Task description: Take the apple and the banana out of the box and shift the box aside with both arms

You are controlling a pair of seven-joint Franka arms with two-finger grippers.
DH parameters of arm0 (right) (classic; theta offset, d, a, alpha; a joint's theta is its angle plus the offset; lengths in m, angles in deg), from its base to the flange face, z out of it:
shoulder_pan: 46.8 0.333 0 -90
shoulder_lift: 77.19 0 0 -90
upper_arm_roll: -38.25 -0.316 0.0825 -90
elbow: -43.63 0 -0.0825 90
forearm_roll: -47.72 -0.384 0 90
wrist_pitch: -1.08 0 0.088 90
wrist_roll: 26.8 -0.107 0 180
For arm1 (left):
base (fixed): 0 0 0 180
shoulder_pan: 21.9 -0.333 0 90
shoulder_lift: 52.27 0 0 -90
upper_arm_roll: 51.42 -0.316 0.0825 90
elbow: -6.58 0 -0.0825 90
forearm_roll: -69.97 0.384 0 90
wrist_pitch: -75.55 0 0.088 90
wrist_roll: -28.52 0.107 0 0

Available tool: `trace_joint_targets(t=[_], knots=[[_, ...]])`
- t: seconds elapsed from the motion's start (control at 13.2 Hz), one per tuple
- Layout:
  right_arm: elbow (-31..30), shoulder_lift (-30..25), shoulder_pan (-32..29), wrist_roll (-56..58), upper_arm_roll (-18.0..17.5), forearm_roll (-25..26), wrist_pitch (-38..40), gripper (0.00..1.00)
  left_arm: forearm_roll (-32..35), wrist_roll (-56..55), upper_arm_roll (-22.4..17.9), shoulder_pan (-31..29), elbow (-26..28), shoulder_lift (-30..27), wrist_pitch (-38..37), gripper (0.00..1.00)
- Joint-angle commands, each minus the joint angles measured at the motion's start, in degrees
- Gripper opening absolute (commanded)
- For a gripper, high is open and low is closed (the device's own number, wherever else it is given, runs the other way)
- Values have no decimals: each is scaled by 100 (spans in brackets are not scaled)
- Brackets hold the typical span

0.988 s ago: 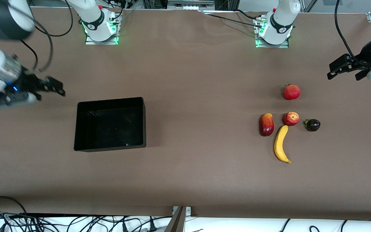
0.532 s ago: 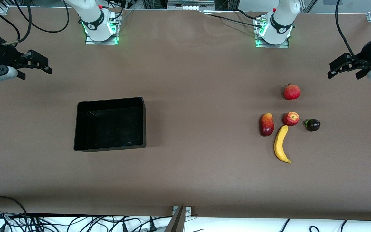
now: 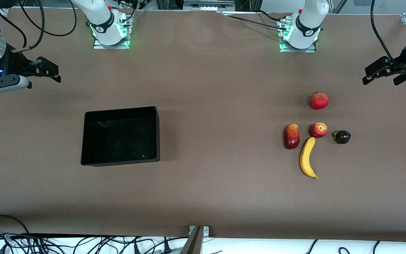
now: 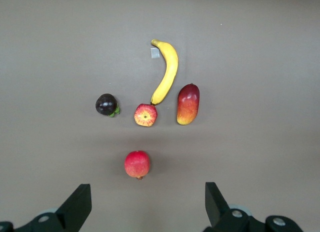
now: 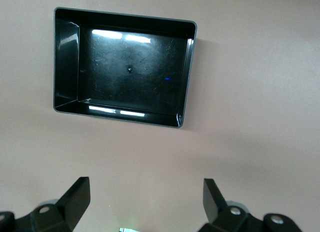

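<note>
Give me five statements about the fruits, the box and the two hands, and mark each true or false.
1. The black box is empty. True.
2. The banana lies in the box. False: it lies on the table, its tip by the apple.
3. The left hand is open and holds nothing. True.
4. The right hand grips the box. False: it is open, apart from it.
5. The pomegranate lies nearer the front camera than the apple. False: farther.

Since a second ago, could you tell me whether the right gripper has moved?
Yes. The right gripper has risen away from the black box, toward the right arm's base edge of the table.
</note>
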Motion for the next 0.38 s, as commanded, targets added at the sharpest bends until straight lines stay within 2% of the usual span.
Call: trace_joint_targets(t=[0.0, 0.3], knots=[[137, 17, -662, -63, -627, 73, 129, 100, 117, 99, 54, -5, -153, 7, -220, 100], [322, 52, -662, -55, -619, 55, 155, 100, 144, 99, 37, -5, -285, 25, -386, 100]])
